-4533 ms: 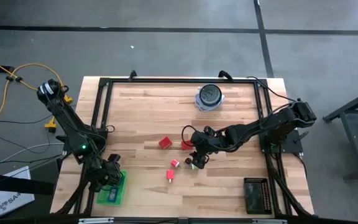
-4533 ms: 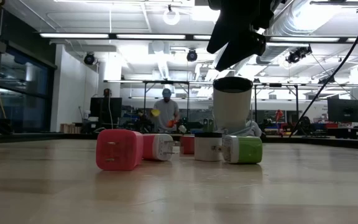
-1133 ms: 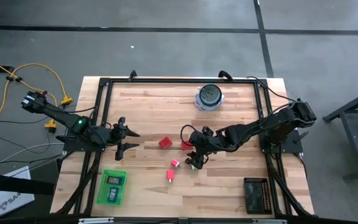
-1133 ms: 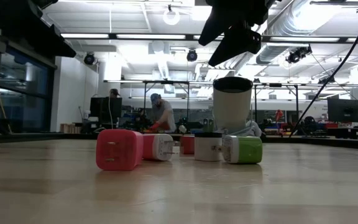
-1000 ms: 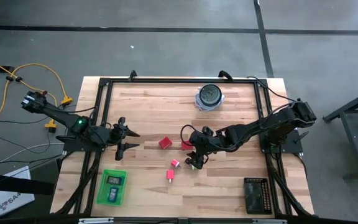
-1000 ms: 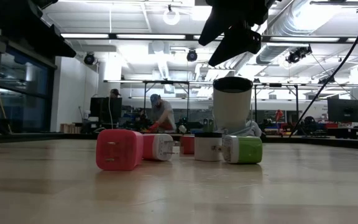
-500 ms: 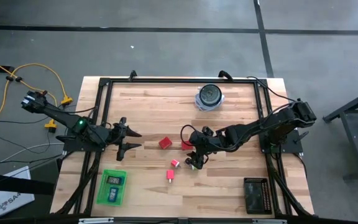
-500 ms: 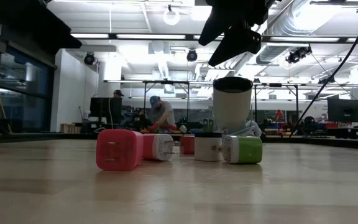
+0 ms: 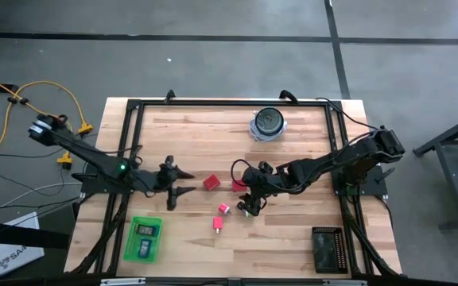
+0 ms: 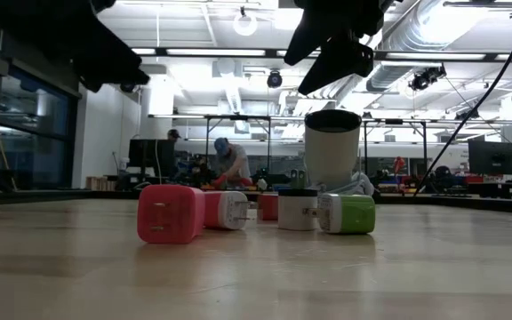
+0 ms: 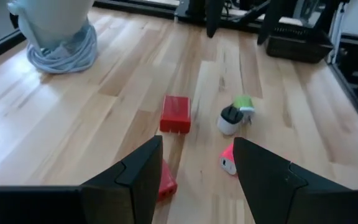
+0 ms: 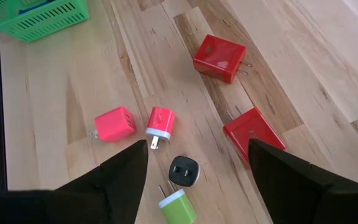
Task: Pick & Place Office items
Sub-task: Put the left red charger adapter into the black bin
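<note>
While two small pieces already lie inside the green tray [image 9: 144, 239] near the left front corner of the worktop [image 9: 293, 238], most of the office items remain loose at its middle. Left to move are two red plug blocks, the first red block [image 9: 211, 183] and the second red block [image 9: 238, 184], a pink plug [image 9: 223, 209], a red-and-white plug [image 9: 217, 224], a green-and-white plug [image 12: 178, 206] and a small dark round plug [image 12: 184, 170]. The black tray [image 9: 327, 249] at the right front corner appears unfilled, though its contents are hard to judge. The left tool [image 9: 176, 182] hangs just beside the first red block with its fingers spread and nothing between them. The right tool [image 9: 252, 202] hovers over the cluster of small plugs, fingers wide apart and likewise holding nothing. Judged so, the task is in its early part: roughly six pieces wait, and the red block nearest the left tool seems the likely next pick.
</note>
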{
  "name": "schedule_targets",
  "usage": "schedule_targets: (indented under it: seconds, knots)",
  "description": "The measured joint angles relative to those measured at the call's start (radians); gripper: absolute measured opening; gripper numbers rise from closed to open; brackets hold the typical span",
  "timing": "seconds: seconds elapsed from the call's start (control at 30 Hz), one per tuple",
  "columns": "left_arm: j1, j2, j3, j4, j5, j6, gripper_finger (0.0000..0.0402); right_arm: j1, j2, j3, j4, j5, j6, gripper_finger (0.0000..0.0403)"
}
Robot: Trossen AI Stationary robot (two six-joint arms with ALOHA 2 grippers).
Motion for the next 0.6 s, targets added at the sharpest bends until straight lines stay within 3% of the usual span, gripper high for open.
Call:
schedule_targets:
  seconds: [0.37, 0.6]
  knots:
    - [0.0, 0.232, 0.015, 0.081, -0.053, -0.179, 0.0182, 0.0, 0.0, 0.0, -0.019, -0.009, -0.054, 0.0264]
    - [0.007, 0.341, 0.103, 0.08, -0.052, -0.195, 0.0181, 0.0, 0.0, 0.0, -0.044, -0.029, -0.099, 0.0264]
